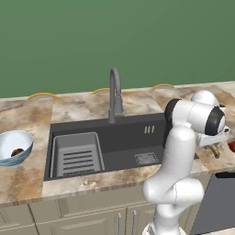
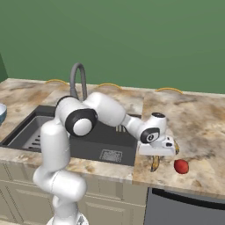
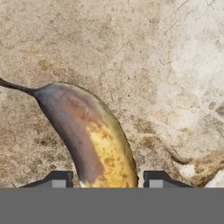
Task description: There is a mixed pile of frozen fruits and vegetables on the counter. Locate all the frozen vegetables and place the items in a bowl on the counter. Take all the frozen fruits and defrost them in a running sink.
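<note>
A green wall [image 1: 114, 36] rises behind; dark appliance front [image 2: 189, 211] below

Marbled stone counter [image 3: 175, 65], matt; glossy bowl [image 1: 13, 146]; grey metal faucet [image 1: 114, 94]

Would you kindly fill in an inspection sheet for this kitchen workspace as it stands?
Surface: marbled counter, dry-looking.
Job's things: brown lump in the bowl; one banana under the hand; red piece beside it on the counter; sink holds no fruit, and no water is visible from the faucet.
Clutter: nothing seen.
Grippers: gripper straddles the banana, fingertips on either side; contact cannot be told.
Cables: nothing seen.
Surroundings: green wall, tan cabinets.
</note>
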